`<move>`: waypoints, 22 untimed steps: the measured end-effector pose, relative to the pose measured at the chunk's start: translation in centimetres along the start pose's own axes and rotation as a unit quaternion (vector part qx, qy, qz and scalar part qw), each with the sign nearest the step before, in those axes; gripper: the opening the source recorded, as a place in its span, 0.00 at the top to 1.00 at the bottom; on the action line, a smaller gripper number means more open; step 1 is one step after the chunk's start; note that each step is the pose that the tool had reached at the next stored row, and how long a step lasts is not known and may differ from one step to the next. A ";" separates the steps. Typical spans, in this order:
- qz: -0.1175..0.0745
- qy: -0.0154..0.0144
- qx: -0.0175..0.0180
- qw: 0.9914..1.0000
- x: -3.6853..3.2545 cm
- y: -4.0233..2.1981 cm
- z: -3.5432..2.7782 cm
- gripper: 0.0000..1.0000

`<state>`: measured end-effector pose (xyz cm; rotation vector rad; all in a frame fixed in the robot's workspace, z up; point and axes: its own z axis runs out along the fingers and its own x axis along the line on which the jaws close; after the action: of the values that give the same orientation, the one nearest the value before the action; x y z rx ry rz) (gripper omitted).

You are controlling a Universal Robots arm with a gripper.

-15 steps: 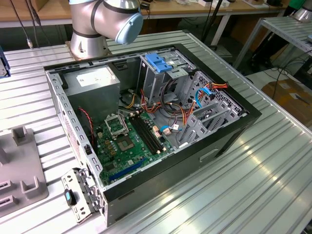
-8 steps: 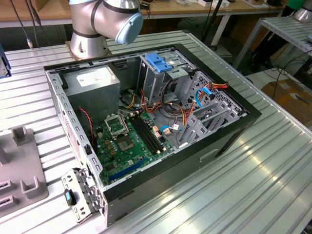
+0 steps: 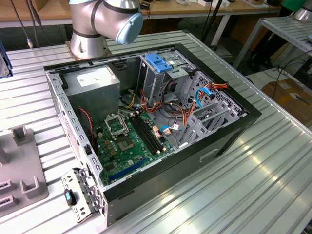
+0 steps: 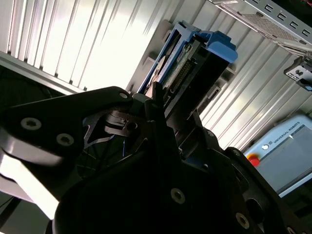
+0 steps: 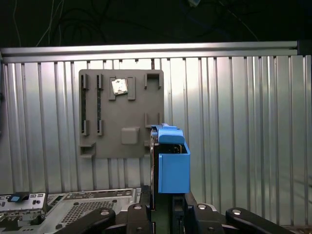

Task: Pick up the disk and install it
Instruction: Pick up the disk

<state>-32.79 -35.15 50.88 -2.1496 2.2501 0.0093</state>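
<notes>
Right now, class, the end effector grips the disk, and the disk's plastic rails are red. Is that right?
Not quite. The rails are blue, not red, as the first wrist view shows. The rest holds: the end effector grips the disk.

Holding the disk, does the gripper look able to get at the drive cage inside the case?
Probably yes: the gripper is shut on the disk, the case lies open upward, and nothing covers the cage; cables lie beside it, lower.
</notes>
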 end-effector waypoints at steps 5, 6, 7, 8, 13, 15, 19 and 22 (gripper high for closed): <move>0.000 0.000 0.000 1.000 -0.04 -0.75 0.01 0.65; 0.000 0.000 0.000 1.000 -0.04 -0.85 0.01 0.65; 0.000 0.000 0.000 1.000 -0.05 -0.92 0.01 0.65; 0.000 0.000 0.000 1.000 -0.05 -1.07 0.02 0.65; 0.000 0.000 0.000 1.000 -0.07 -1.54 0.02 0.65; 0.000 0.000 0.000 1.000 -0.08 -1.66 0.03 0.65; 0.000 0.000 0.000 1.000 -0.09 -1.88 0.03 0.65; 0.000 0.000 0.000 1.000 -0.10 -2.09 0.03 0.65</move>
<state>-30.70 -35.15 50.88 -2.1494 2.2503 0.0094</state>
